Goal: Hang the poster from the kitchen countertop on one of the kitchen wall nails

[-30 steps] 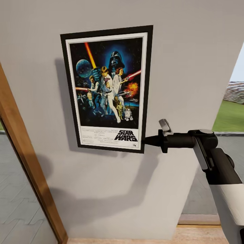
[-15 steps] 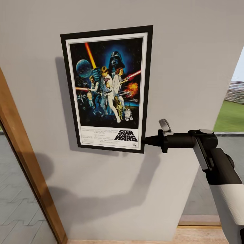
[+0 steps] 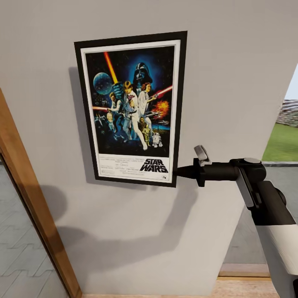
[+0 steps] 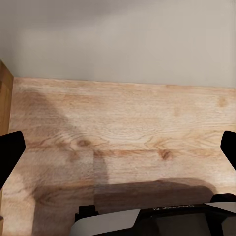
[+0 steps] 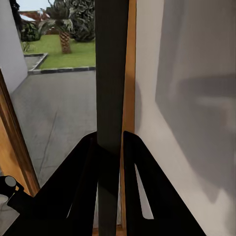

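A pale grey wall (image 3: 231, 62) takes up most of the head view, with a wooden door frame (image 3: 33, 198) slanting along its left side and a strip of wooden floor (image 3: 174, 294) at the foot. Held clear of the wall is the poster (image 3: 131, 108), upright and slightly tilted, its shadow thrown to the left. The right end effector (image 3: 179, 171) is clenched on the frame's lower right edge; the right wrist view shows the dark frame edge (image 5: 112, 73) running between the two fingers. The left end effector (image 4: 118, 152) hangs spread and empty over the floor boards. Over the past second the poster and arm have held their places in the view, while the door frame has slid slightly in the picture, a sign the camera shifted together with the load. No nail can be made out, and the poster does not yet hang from one; the grip is not yet let go.
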Motion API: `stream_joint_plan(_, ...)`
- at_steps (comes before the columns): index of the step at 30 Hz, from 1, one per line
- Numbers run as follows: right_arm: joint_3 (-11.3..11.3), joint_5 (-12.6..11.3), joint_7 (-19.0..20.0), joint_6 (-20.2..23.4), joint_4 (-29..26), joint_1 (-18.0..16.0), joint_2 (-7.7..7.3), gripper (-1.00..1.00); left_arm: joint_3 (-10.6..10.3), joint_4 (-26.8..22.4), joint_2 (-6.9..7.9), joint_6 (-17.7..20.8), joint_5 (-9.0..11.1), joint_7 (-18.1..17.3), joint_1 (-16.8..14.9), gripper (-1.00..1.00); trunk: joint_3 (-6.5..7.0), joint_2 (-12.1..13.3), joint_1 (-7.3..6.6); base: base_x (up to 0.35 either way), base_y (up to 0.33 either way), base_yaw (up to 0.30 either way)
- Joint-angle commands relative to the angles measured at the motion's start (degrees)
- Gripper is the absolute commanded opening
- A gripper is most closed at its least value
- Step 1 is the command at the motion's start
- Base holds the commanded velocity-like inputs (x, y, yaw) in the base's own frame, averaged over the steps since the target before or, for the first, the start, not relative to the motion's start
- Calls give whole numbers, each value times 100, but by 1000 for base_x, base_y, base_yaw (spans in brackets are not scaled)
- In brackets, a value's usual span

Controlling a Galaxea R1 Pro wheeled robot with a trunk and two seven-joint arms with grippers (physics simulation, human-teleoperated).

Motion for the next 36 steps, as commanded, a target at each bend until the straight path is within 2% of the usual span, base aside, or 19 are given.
stream_joint_plan(1, 10, -37, -3, 68, 2, -2, -5, -100, 17, -6, -3, 6, -4, -33, 2, 100, -1, -3, 2, 0, 0, 0)
stream_joint_plan(36, 9, -37, -3, 68, 10, -1, -5, -100, 18, -6, -3, 6, -4, -33, 4, 100, -1, -3, 2, 18, 0, 0)
